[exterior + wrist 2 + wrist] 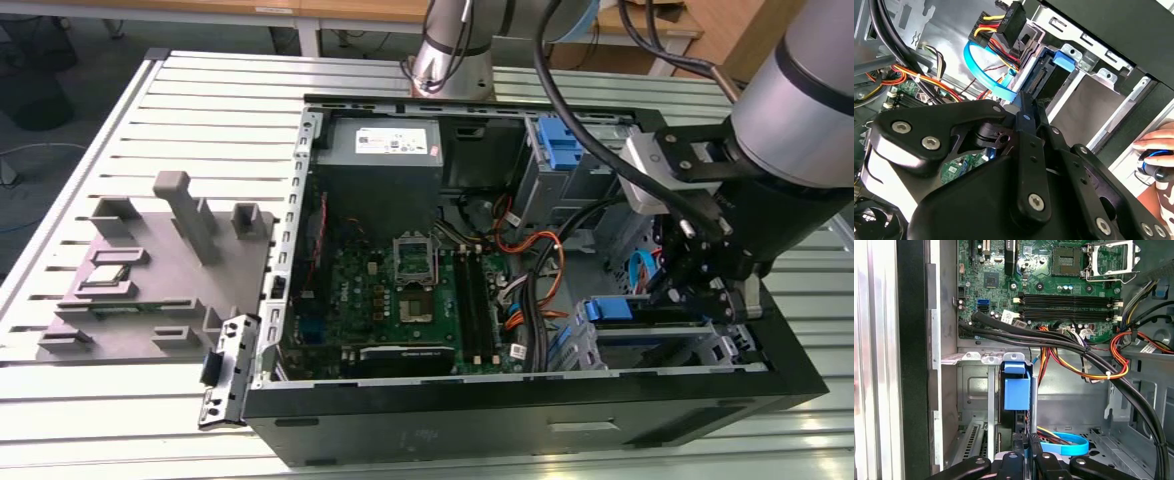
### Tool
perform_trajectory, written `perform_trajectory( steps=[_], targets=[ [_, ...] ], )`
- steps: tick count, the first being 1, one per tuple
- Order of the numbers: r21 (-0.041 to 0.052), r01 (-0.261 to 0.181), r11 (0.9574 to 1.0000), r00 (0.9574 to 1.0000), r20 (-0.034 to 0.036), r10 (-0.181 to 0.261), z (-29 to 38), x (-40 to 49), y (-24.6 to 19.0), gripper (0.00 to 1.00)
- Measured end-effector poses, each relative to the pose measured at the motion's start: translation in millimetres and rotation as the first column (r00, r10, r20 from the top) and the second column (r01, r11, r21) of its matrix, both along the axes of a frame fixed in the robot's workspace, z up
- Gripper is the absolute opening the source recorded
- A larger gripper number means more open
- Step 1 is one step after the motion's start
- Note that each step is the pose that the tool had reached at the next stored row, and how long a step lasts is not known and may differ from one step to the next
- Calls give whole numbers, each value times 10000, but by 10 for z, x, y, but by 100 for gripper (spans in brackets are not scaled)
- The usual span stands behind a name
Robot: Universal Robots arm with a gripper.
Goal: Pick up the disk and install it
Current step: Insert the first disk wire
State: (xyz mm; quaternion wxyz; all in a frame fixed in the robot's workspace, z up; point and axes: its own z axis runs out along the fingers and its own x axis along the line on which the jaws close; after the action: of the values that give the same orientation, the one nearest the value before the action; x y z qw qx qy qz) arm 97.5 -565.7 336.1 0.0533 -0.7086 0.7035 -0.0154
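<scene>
Blue-railed disk (1016, 390) — one — edge-on in drive cage (974, 371), claw (1024, 447) just beside.

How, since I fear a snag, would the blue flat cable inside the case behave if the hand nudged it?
The blue flat cable is probably floppy: in both wrist views it lies in a loose curved loop. It is a thin ribbon, so it is likely light and would bend aside rather than resist. It may spring back a little, since the loop seems to hold its arc unsupported.

legible text: NVIDIA on the graphics card, DELL on the board, power supply (384, 143) sticker unreadable
</scene>
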Motion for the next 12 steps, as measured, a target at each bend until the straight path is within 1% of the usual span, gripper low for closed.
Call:
perform_trajectory(
  steps=[12],
  targets=[
    [-4, 0, 10000, 10000, -1, 0, -11, 0, 0, 16]
  ],
)
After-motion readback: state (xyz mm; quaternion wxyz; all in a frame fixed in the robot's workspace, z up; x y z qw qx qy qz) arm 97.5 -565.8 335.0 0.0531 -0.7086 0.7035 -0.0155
